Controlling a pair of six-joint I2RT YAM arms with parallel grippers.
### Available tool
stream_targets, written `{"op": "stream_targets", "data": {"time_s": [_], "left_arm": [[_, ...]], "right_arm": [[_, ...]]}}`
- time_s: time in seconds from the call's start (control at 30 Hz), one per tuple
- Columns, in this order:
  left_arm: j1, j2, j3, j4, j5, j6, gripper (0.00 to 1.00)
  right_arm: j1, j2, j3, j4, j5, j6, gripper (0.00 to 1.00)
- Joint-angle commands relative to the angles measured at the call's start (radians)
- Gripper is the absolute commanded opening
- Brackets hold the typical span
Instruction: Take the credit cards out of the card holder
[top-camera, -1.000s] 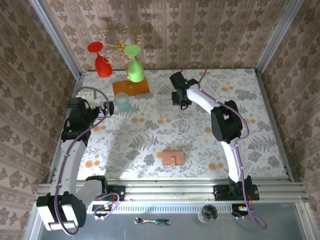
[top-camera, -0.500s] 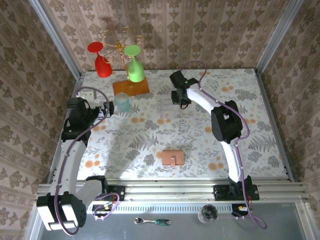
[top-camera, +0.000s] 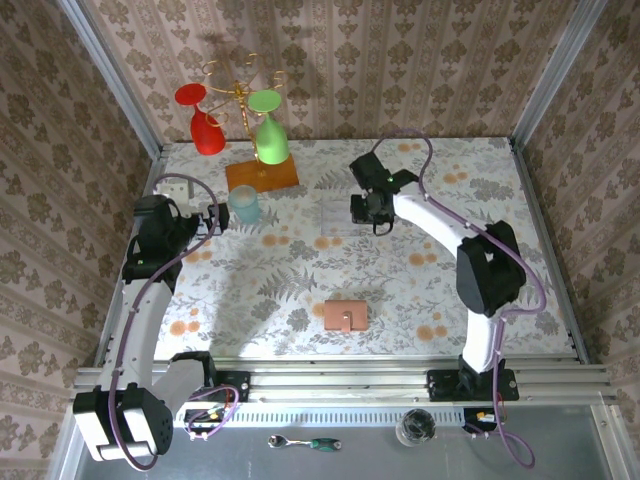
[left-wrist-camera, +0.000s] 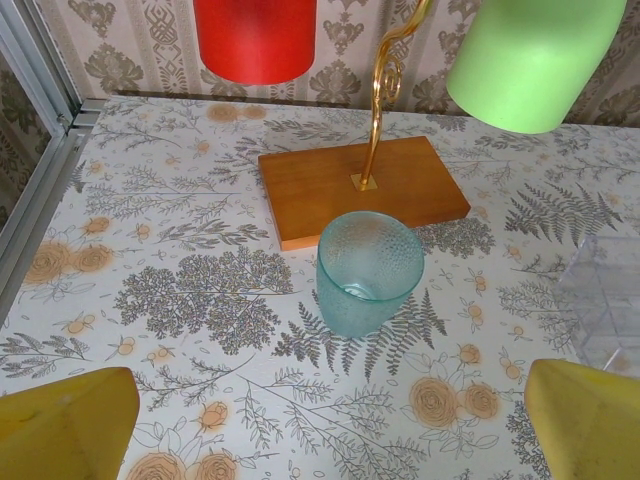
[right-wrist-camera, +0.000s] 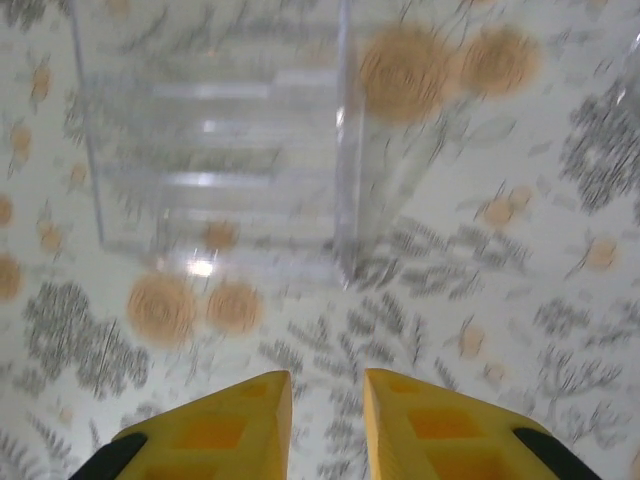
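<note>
The card holder (top-camera: 346, 315) is a small tan-pink wallet lying flat and closed near the table's front middle, its snap tab on top. The credit cards are hidden. My right gripper (top-camera: 368, 212) hangs far behind it, just right of a clear plastic box (top-camera: 338, 216). In the right wrist view its yellow fingers (right-wrist-camera: 240, 420) stand a narrow gap apart over bare tablecloth, nothing between them (right-wrist-camera: 327, 378). My left gripper (top-camera: 212, 222) is at the left, wide open and empty (left-wrist-camera: 330, 430), facing a teal cup (left-wrist-camera: 366, 270).
A glass rack on an orange wooden base (top-camera: 262, 175) holds a red glass (top-camera: 204, 125) and a green glass (top-camera: 269, 130) upside down at the back left. The teal cup (top-camera: 245, 205) stands before it. The clear box (right-wrist-camera: 215, 150) lies ahead of the right fingers.
The right arm's elbow has swung out to the right and its gripper has shifted right and a little nearer. Its fingers have parted slightly. The left arm has not moved.
</note>
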Motion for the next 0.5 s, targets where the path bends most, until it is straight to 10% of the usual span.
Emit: {"op": "stream_targets", "data": {"time_s": [0.0, 0.47], "left_arm": [[-0.013, -0.008, -0.005, 0.031, 0.02, 0.006, 1.0], [-0.036, -0.034, -0.001, 0.03, 0.044, -0.001, 1.0]], "right_arm": [[0.056, -0.078, -0.096, 0.001, -0.054, 0.047, 0.28], [0.41, -0.31, -0.468, 0.002, -0.159, 0.143, 0.46]]}}
